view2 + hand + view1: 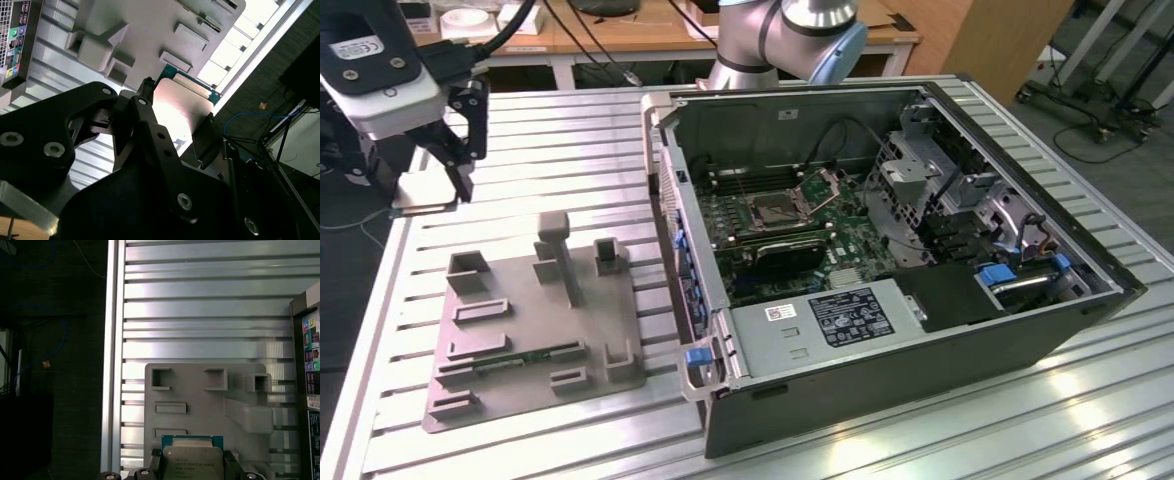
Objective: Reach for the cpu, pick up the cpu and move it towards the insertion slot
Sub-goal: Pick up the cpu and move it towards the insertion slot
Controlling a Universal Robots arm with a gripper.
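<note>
Status: reach and pick-up look done; the transfer is barely started, by my reading.

- End effector is clamped on the cpu. In both wrist views one black finger presses on each of two opposite edges, metal lid showing and green edge visible.
- The cpu hangs clear of the grey tray. In the first wrist view the tray's recesses lie below the chip with a gap between.
- The insertion slot sits on the green board inside the open computer case, frame raised and nothing in it. It is well apart from the end effector, with the tray and the case wall between them.

Pose: the end effector hangs fingers-down over the slatted surface, above the tray's far corner at the exterior view's left. The arm stands behind the case.

Left to do: carry the chip across to the slot.
</note>
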